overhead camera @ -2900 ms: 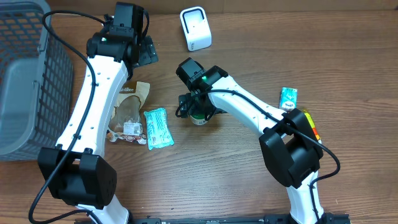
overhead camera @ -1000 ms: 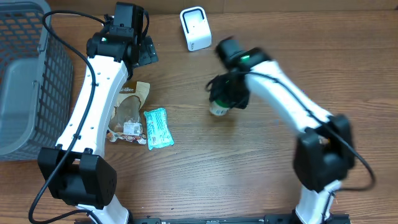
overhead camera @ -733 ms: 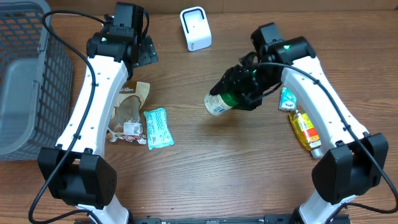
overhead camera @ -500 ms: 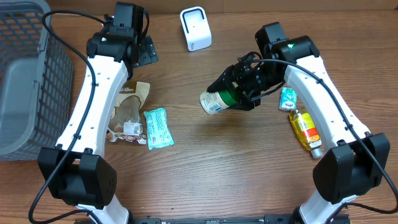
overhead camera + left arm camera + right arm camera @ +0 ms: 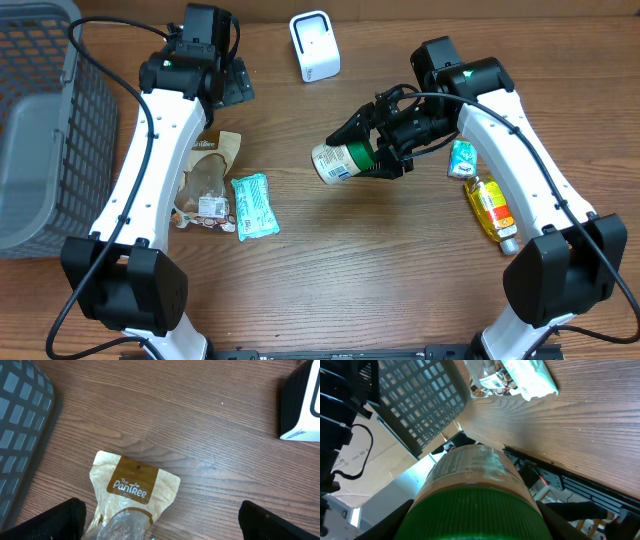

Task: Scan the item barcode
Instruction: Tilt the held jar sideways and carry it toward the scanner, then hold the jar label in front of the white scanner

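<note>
The right gripper [image 5: 385,150] clamps a green-lidded jar [image 5: 338,162], held sideways above the table [image 5: 350,290], apart from the white scanner [image 5: 314,45]. The left gripper [image 5: 230,85] hangs with jaws wide apart near a Pantree pouch [image 5: 134,487].

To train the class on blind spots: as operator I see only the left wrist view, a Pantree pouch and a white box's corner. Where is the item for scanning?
Observer: The green-lidded jar is gripped sideways in the jaws of the right arm.
Operator: Near the scanner?
Observer: It hangs apart from the white scanner, with bare table between them.
Operator: Anything else there?
Observer: A yellow bottle lies by the right arm.
</note>
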### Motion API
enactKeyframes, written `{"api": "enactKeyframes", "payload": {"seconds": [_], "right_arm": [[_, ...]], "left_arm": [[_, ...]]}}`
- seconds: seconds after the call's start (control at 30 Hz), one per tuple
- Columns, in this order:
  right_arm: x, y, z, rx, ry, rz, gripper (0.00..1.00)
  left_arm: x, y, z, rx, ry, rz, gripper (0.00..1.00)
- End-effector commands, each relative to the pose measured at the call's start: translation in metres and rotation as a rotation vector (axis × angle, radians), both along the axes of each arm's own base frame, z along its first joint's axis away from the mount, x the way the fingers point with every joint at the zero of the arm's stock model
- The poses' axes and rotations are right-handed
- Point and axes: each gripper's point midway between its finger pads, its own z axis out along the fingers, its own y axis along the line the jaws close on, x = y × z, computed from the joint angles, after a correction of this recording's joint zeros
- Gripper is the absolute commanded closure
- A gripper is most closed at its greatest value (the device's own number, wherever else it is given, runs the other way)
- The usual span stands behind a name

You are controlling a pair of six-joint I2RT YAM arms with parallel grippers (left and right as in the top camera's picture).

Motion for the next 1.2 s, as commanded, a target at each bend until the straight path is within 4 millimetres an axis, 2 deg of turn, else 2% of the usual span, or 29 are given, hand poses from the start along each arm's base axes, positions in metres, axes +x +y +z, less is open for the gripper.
{"api": "enactKeyframes", "payload": {"seconds": [0.0,0.43,0.53,0.6,0.73,0.83,0.87,0.97,1.0,1.07,1.17], "right_arm": [[-0.003,0.005,0.025,0.098,-0.007,0.01,0.48],[-0.003,0.006,0.027,0.111,-0.012,0.013,0.48],[0.002,0.002,0.016,0.045,-0.05,0.004,0.49],[0.008,-0.005,0.002,-0.048,-0.081,-0.011,0.49],[0.033,-0.036,-0.035,-0.336,-0.204,-0.065,0.48],[0.05,-0.055,-0.048,-0.476,-0.28,-0.102,0.48],[0.065,-0.06,-0.049,-0.512,-0.345,-0.13,0.55],[0.09,-0.058,-0.04,-0.478,-0.443,-0.175,0.64],[0.102,-0.05,-0.028,-0.399,-0.496,-0.191,0.66],[0.114,-0.034,-0.004,-0.26,-0.57,-0.189,0.77],[0.135,-0.023,0.028,-0.18,-0.706,-0.211,0.81]], "left_arm": [[0.001,0.001,0.012,0.015,-0.031,-0.005,0.0],[0.001,0.001,0.012,0.015,-0.03,-0.005,0.01],[0.001,0.001,0.012,0.015,-0.03,-0.005,0.0],[0.001,0.001,0.012,0.015,-0.03,-0.005,0.0],[0.001,0.001,0.012,0.015,-0.03,-0.005,0.0],[0.001,0.001,0.012,0.015,-0.03,-0.005,0.0],[0.001,0.001,0.012,0.015,-0.03,-0.005,0.0],[0.001,0.001,0.012,0.015,-0.03,-0.005,0.0],[0.001,0.001,0.012,0.015,-0.03,-0.005,0.01],[0.001,0.001,0.012,0.015,-0.03,-0.005,0.0],[0.001,0.001,0.012,0.015,-0.03,-0.005,0.0]]}}
